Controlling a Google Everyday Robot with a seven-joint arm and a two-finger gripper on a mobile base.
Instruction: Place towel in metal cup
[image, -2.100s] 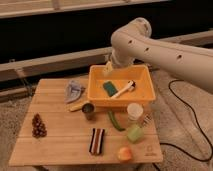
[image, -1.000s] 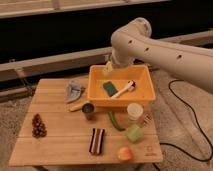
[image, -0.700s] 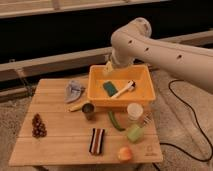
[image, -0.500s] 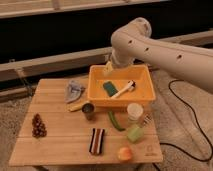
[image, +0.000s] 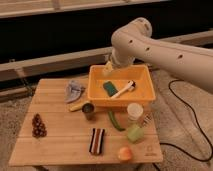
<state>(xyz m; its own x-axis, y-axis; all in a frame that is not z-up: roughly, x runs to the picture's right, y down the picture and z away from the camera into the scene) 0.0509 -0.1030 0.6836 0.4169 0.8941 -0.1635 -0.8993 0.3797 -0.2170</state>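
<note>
A crumpled grey-blue towel lies on the wooden table, left of the yellow bin. A small dark metal cup stands upright just below and to the right of the towel, by the bin's front left corner. My gripper hangs from the white arm over the bin's back left corner, above and to the right of the towel and apart from it. It holds nothing that I can see.
The bin holds a green item and a white tool. On the table are a pinecone, a striped dark object, a green cucumber-like item, a white cup, a green cup and an orange fruit.
</note>
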